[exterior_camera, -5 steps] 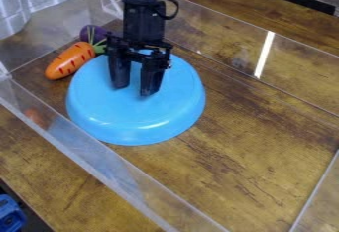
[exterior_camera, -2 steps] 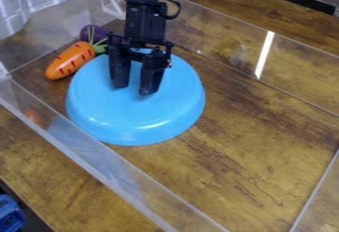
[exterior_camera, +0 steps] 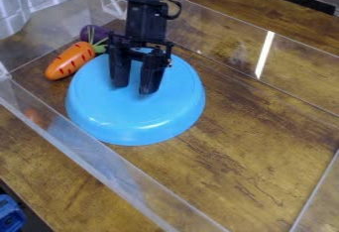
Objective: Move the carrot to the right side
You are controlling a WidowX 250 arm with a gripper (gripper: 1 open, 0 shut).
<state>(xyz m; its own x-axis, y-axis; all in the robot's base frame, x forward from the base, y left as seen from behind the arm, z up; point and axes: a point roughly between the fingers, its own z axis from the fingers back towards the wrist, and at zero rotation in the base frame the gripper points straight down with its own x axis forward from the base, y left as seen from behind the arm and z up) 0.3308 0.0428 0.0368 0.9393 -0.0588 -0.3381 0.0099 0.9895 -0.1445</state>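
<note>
Nothing has shifted in the last second: the gripper point(exterior_camera: 137, 77) still hangs over the blue plate point(exterior_camera: 179, 110), fingers spread and empty, while the carrot point(exterior_camera: 70, 60) lies untouched just off their left, so the move hasn't started.

Work surface: wooden tabletop point(exterior_camera: 252, 147), dark brown planks with pronounced grain and worn patches. Enclosure: clear plastic walls point(exterior_camera: 93, 172) standing on the wood, one running along the near left edge, another along the far right side. Lighting: a bright vertical glare streak point(exterior_camera: 265, 53) on the right-hand panel, softer sheen on the wood. Upper left corner: pale grey cloth-like surface point(exterior_camera: 34, 3). Lower left corner: a small blue item point(exterior_camera: 8, 216), mostly cut off.
</note>
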